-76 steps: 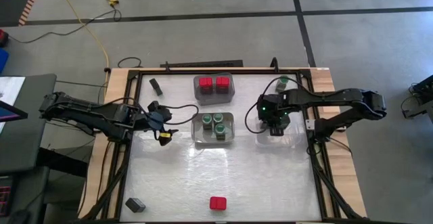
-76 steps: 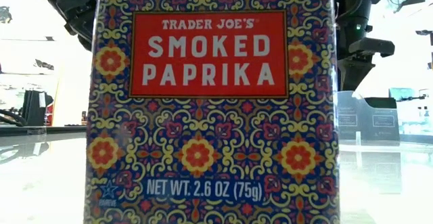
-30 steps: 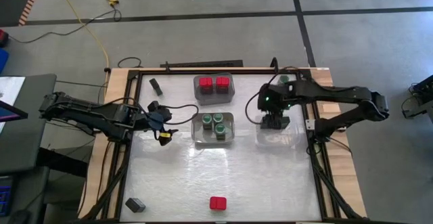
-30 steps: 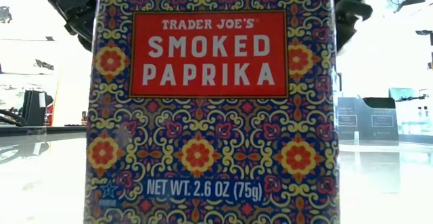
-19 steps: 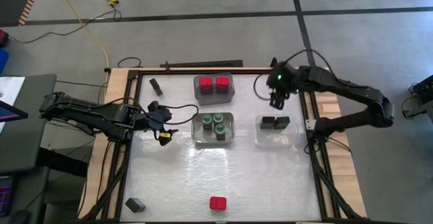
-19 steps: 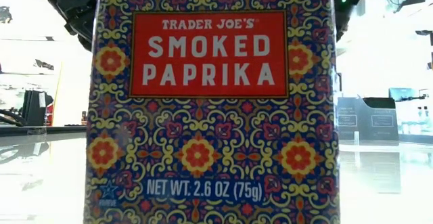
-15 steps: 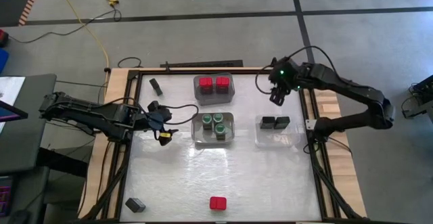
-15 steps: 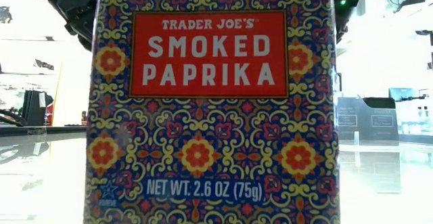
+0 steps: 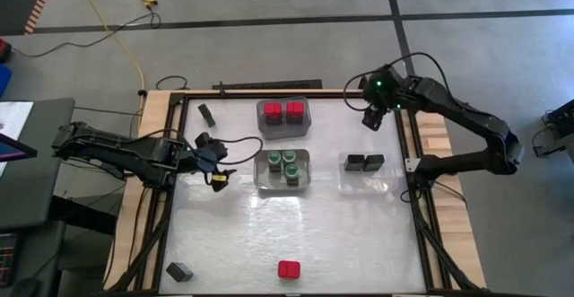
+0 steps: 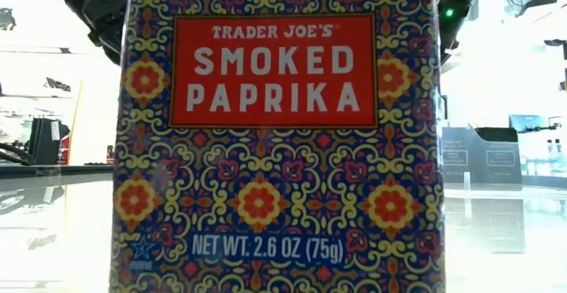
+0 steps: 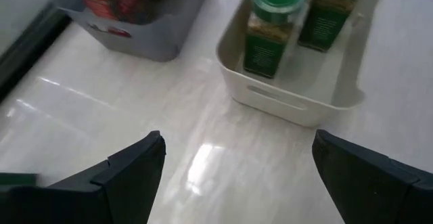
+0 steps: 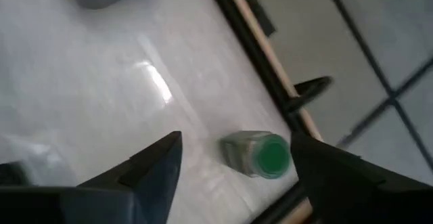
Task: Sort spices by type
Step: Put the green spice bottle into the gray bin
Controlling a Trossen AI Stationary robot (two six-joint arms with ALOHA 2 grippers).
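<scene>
My right gripper hangs open over the table's far right corner. In its wrist view a green-lidded jar sits on the table just beyond the open fingers, untouched. My left gripper waits open left of the white bin, which holds three green-lidded jars. A grey bin behind it holds two red-topped containers. Two dark tins stand in the clear bin at the right. A red-topped container stands loose near the front edge.
One dark tin lies at the far left and another at the near left corner. The black frame rail runs close past the jar. A paprika tin fills the low view and hides most of the table there.
My right gripper has risen from the clear bin with the two dark tins and swung toward the table's far edge, ending over the far right corner, turning as it went. The two tins stay in the bin. My left arm has kept still.
</scene>
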